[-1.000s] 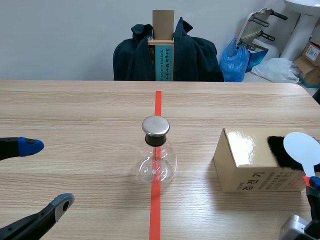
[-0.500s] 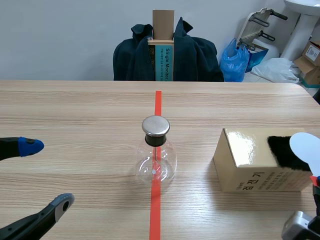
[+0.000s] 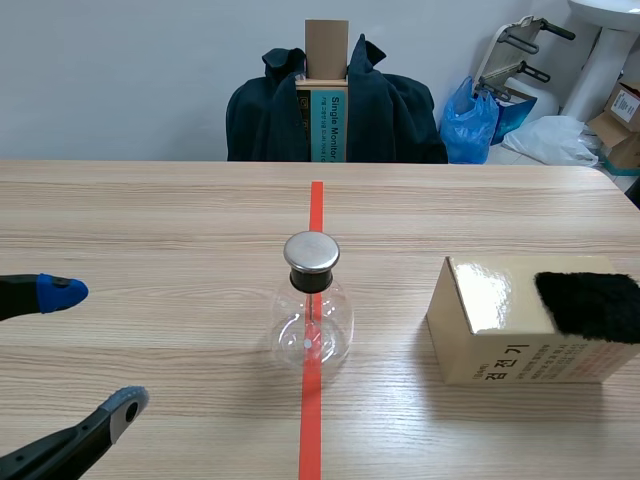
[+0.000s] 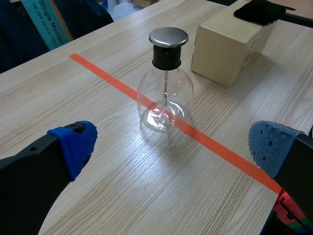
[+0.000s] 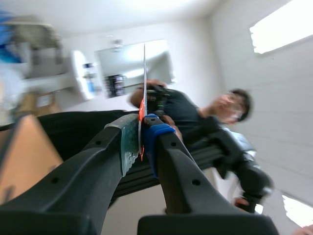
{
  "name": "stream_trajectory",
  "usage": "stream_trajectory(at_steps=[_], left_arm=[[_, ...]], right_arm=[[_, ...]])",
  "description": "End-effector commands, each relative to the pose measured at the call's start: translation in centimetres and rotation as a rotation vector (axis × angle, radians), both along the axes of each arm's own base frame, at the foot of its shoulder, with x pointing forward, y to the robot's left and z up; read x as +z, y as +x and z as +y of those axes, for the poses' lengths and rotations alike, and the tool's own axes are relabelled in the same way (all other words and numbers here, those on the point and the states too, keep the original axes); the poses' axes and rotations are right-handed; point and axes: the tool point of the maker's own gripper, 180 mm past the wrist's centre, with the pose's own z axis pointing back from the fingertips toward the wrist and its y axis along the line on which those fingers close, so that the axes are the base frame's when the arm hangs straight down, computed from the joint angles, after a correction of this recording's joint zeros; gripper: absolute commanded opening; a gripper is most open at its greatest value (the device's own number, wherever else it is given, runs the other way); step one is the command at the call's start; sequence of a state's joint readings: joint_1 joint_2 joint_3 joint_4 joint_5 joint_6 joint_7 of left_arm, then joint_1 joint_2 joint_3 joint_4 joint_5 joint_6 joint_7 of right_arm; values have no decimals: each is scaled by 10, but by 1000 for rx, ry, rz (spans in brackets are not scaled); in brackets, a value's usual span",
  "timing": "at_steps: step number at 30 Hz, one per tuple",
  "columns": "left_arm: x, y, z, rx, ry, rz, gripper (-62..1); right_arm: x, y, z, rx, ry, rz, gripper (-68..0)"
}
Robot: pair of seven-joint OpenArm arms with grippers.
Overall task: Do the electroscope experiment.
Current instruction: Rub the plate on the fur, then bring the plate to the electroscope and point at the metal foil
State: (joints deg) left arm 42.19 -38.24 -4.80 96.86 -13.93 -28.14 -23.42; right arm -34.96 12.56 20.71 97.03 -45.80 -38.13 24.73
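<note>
Right hand (image 5: 142, 137), paddle (image 5: 145, 73) withdrawn; flask (image 3: 312, 318) apart from box (image 3: 500, 335).

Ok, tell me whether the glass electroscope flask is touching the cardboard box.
Apart. The scene view shows a strip of bare table between the flask and the box; the left wrist view shows the same gap.

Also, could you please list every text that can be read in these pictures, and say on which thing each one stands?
"Single Monitor": printed sideways on the teal box behind the table; anything after it is hidden by the table edge.
Korean characters and small print on the front of the tan box: too blurred to read for certain.
Label on the cardboard carton at the far right: too small to read.
</note>
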Motion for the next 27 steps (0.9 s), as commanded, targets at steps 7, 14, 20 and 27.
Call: stream_trajectory(at_steps=[7,14,20,27], left_arm=[[5,1,-4,1,-28,-13,14],[0,0,-3,-3,-1,1,14],[-31,6,-6,-23,66,89,-475],[-55,35,-30,-59,-6,88,-585]], right_arm=[[82,-6,6,17,-21,-230,-667],[118,-13,15,39,5,-339,-667],[121,-12,21,61,4,-345,-667],[118,-7,36,119,26,-344,-667]])
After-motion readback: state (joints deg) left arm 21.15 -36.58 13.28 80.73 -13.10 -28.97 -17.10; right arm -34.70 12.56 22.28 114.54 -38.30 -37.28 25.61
